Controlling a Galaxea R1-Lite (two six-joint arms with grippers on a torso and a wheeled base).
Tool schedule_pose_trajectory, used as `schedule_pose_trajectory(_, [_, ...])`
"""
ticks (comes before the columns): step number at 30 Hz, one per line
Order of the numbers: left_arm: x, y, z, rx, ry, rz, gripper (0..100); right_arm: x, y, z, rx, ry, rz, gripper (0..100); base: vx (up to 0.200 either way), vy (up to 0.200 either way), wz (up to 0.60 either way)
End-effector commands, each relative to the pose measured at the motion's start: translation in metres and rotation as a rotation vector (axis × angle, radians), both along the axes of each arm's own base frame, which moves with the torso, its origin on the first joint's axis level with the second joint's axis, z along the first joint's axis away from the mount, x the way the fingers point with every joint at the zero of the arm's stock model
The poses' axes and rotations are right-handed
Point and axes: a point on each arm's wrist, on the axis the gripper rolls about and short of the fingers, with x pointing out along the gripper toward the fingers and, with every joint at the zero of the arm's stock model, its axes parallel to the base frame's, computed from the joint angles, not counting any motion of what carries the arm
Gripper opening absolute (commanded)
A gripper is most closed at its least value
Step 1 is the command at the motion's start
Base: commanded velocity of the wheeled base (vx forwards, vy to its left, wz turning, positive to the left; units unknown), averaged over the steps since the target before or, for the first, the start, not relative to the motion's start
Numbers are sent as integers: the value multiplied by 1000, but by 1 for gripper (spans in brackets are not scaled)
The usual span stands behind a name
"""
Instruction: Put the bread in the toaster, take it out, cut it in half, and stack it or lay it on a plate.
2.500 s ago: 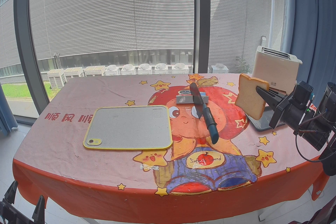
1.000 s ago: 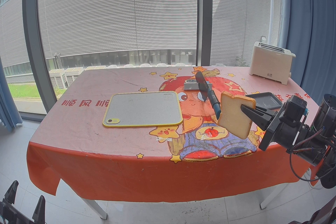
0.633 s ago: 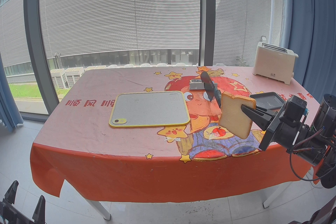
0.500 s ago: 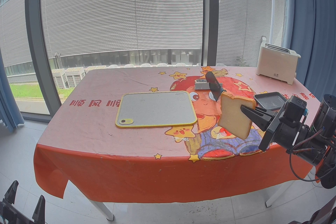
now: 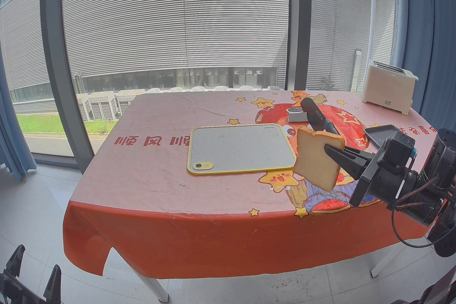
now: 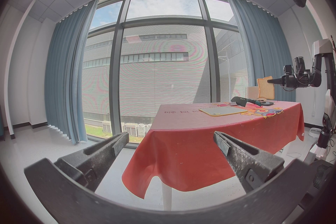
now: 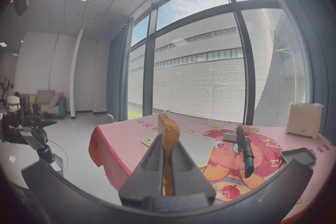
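A slice of bread [image 5: 316,162] hangs upright over the table's front right part, with my right gripper [image 5: 331,149] shut on its edge. In the right wrist view the bread [image 7: 169,127] stands edge-on between the shut fingers [image 7: 152,156]. The cream toaster [image 5: 389,87] stands at the far right corner of the table, well behind the bread. A knife [image 5: 318,118] leans on a small grey rest [image 5: 297,116] behind the bread. A dark plate [image 5: 381,135] lies right of it. My left gripper [image 6: 170,139] hangs open and empty low beside the table, away from everything.
A grey cutting board with a yellow rim [image 5: 241,148] lies mid-table, left of the bread. The orange tablecloth [image 5: 213,233] drapes over the front edge. Windows and blue curtains stand behind the table; open floor lies to the left.
The camera has backed off and shifted, so the table and toaster sit farther away and to the right. The bread, earlier close to the toaster, stays clamped in the right gripper.
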Motion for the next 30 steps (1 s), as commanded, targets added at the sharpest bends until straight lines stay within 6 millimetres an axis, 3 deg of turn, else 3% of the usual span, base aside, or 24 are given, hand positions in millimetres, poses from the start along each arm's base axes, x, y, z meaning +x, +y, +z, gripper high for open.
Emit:
schedule_pose_trajectory(1, [0,0,-5,0,0,0,100,0,4,-2,8,18,15,0,0,0,0])
schedule_pose_trajectory(19, [0,0,-5,0,1,0,100,29,22,0,306,240,8,0,0,0,0])
schedule_pose_trajectory(30, [0,0,-5,0,1,2,100,44,30,-19,347,354,-15,0,0,0,0])
